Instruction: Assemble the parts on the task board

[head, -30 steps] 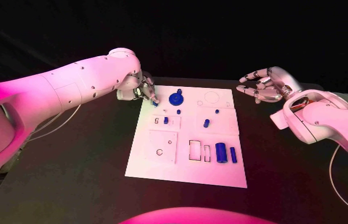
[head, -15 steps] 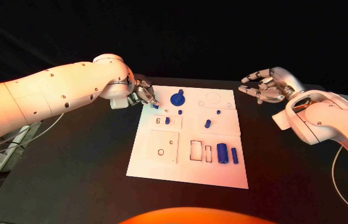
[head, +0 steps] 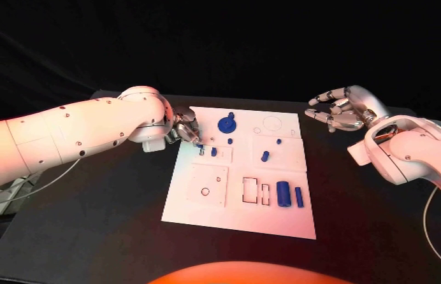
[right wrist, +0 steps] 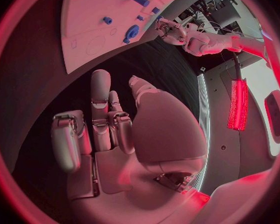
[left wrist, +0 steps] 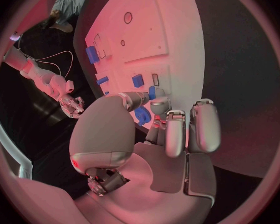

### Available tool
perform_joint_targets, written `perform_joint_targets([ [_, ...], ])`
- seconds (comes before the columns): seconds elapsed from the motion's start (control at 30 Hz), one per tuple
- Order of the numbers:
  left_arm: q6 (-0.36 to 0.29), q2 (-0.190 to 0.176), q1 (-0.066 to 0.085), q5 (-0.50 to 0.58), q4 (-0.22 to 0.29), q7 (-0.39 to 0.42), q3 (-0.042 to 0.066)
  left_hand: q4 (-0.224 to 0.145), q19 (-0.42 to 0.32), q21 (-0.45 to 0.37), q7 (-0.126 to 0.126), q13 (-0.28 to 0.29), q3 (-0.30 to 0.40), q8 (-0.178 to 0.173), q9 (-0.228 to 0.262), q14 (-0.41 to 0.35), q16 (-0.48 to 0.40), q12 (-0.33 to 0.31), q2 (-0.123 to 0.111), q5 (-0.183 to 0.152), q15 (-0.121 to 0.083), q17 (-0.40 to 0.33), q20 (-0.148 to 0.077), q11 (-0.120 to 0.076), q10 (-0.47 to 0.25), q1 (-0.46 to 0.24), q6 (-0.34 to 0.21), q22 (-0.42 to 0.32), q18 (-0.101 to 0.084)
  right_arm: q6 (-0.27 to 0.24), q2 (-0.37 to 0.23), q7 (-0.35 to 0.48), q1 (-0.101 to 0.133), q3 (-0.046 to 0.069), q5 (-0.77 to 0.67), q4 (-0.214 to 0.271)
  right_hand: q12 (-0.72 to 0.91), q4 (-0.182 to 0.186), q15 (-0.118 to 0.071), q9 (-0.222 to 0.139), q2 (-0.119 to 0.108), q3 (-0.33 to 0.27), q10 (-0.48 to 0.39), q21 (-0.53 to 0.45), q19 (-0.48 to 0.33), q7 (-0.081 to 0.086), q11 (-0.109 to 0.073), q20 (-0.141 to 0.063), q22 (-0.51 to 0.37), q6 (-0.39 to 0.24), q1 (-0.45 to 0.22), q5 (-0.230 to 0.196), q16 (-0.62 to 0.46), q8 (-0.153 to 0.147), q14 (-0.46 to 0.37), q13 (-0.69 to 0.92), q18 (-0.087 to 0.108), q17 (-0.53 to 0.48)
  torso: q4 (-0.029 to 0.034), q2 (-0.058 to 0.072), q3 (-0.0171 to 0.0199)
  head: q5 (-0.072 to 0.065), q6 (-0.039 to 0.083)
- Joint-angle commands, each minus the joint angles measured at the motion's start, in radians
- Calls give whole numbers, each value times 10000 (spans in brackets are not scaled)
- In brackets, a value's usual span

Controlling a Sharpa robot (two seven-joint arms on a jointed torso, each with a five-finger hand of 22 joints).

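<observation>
Blue, stiff and light, the small part (left wrist: pixel 152 92) seems pinched at the left hand (head: pixel 185 128) fingertips over the task board (head: pixel 237 217) edge, likely slippery, while the right hand (head: pixel 338 113) hovers empty, fingers apart.

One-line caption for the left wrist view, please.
Left hand pinches a small blue part just above the white task board.

task board (head: pixel 241 217): matt white plate | parts (head: pixel 282 193): smooth blue plastic | table (head: pixel 110 233): matt black
</observation>
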Motion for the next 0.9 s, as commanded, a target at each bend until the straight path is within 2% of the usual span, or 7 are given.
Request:
perform_joint_targets([
  [0.03, -77, 6, -66, -573, 96, 124, -2, -1381, 12, 48, -88, 25, 1456, 93, 42, 1039, 64, 45, 38, 42, -69, 2634, -43, -3, 78, -80, 22, 19, -87, 104, 4, 88, -14, -1, -42, 5, -55, 57, -46, 12, 36, -4, 691, -60, 866, -17, -58, -15, 2446, 68, -61, 65, 41, 36, -30, 2271, 12, -8, -21, 9, 12, 24, -26],
  [0.3, 178, 41, -164, -786, 165, 106, -11, -1427, 19, 52, -108, 105, 1550, 160, 51, 1039, 64, 110, -12, 72, -86, 2634, -54, -23, 152, -131, 42, 29, -89, 105, 2, 92, -23, -1, -42, 9, -55, 57, -46, 12, 36, -4, 691, -60, 866, -17, -58, -15, 2446, 68, -61, 65, 41, 36, -30, 2271, 12, -8, -17, 11, 17, 9, -78],
  [0.9, 488, 74, -189, -946, 230, 65, -21, -1477, 25, 56, -126, 189, 1662, 227, 55, 1039, 64, 178, -60, 113, -103, 2634, -67, -42, 223, -180, 63, 40, -91, 103, -12, 96, -25, -1, -42, 26, -55, 57, -46, 12, 36, -4, 691, -60, 866, -17, -58, -15, 2446, 68, -61, 65, 41, 36, -30, 2271, 12, -8, -4, 1, 13, 7, -149],
])
